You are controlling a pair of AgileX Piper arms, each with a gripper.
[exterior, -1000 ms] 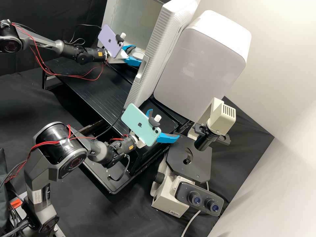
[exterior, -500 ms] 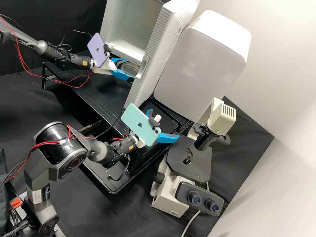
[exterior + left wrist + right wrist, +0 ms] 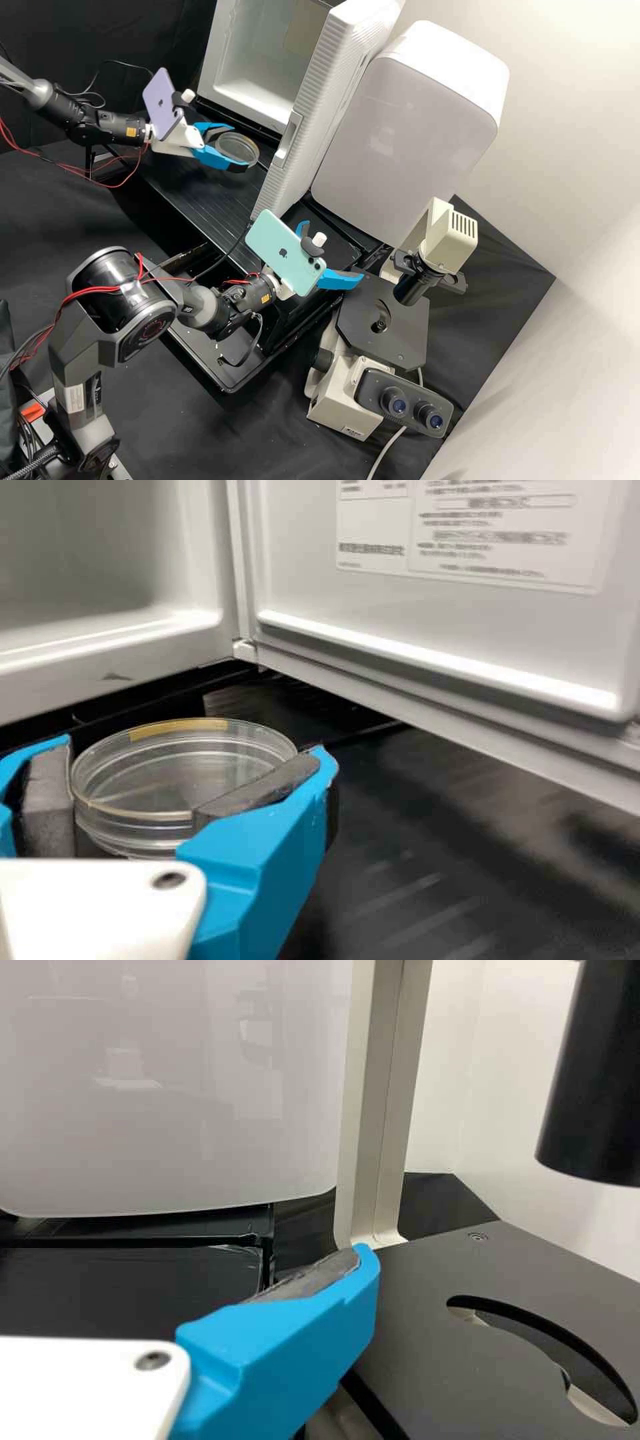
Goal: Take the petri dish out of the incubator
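The clear round petri dish hangs above the black ribbed platform, just outside the open white incubator. My left gripper is shut on it, one blue finger on each side. In the left wrist view the dish sits between the pads of that gripper, with the incubator's lower edge behind. My right gripper stands open and holds nothing, by the microscope stage; one of its fingers lies at the edge of the stage.
The incubator door stands swung open beside the dish. A second white box stands to its right. The microscope with its eyepieces occupies the front right. Black cloth covers the bench around the platform.
My left gripper has drawn back out of the incubator to the left with the petri dish in it. The right arm has kept still.
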